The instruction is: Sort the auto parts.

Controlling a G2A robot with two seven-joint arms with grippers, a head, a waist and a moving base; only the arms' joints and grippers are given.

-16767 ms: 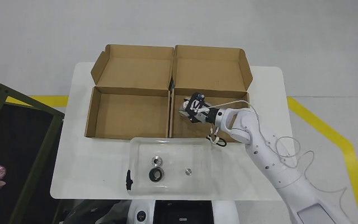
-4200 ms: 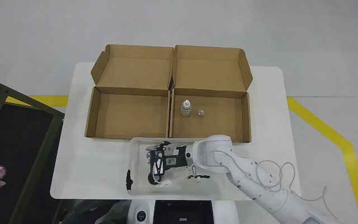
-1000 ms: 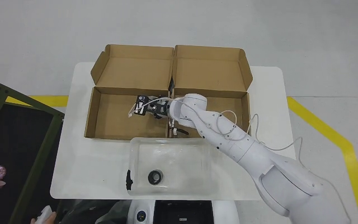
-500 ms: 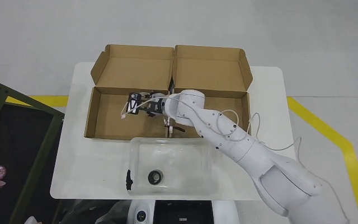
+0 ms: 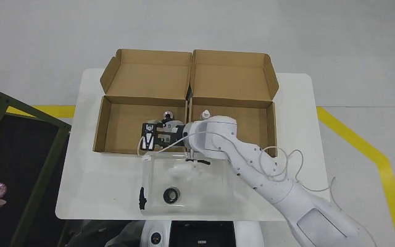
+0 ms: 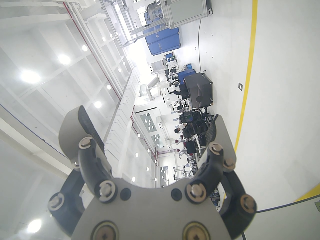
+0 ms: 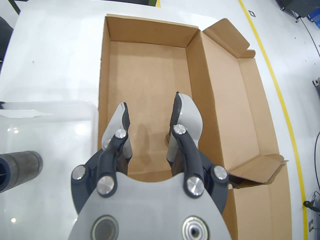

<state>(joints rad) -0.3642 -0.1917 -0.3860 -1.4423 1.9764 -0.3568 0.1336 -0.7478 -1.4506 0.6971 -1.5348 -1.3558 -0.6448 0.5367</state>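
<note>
My right gripper (image 5: 147, 137) hangs open and empty over the front part of the left cardboard box (image 5: 120, 126). In the right wrist view the gripper (image 7: 151, 108) has bare box floor (image 7: 147, 71) between its fingers. A small dark part (image 5: 168, 115) lies in the left box just behind the gripper. A white bottle-shaped part (image 5: 205, 115) stands in the right box (image 5: 247, 126). A black ring part (image 5: 171, 196) lies in the clear bin (image 5: 216, 160). My left gripper (image 6: 148, 116) is open, holds nothing and points out into the room.
Both boxes have their lids (image 5: 231, 75) folded back toward the far side of the white table (image 5: 80, 173). The clear bin (image 7: 50, 116) sits right against the boxes' front walls. A yellow floor line (image 5: 349, 133) runs beyond the table.
My right gripper has drawn back from the middle of the left box toward its front wall. The small dark part now lies free on the box floor.
</note>
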